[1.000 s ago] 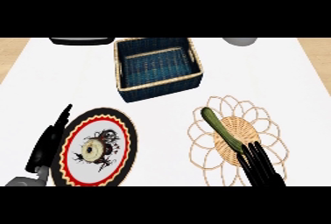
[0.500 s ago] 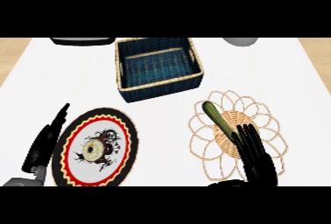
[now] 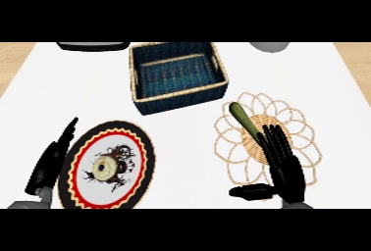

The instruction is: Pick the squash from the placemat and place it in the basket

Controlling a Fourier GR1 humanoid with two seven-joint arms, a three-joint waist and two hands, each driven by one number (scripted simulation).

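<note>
A long green squash (image 3: 244, 121) lies slanted on a woven flower-shaped placemat (image 3: 240, 158) at the right of the counter. My right hand (image 3: 284, 168) is over the mat's near half, open, fingers straight and pointing away, their tips at the squash's near end, which they hide. The thumb sticks out to the left near the mat's front edge. A dark blue woven basket (image 3: 177, 74) stands behind, empty. My left hand (image 3: 49, 164) rests open at the lower left, beside a plate.
A round plate (image 3: 109, 166) with a red and black zigzag rim lies at the front left. A dark object (image 3: 92, 46) and a grey bowl (image 3: 270, 46) sit at the counter's far edge. Bare white counter lies between the basket and the mat.
My right hand has moved forward over the placemat toward the squash, and its fingertips now reach the squash's near end. The left hand has stayed put, but the squash has been pushed forward along with the placemat.
</note>
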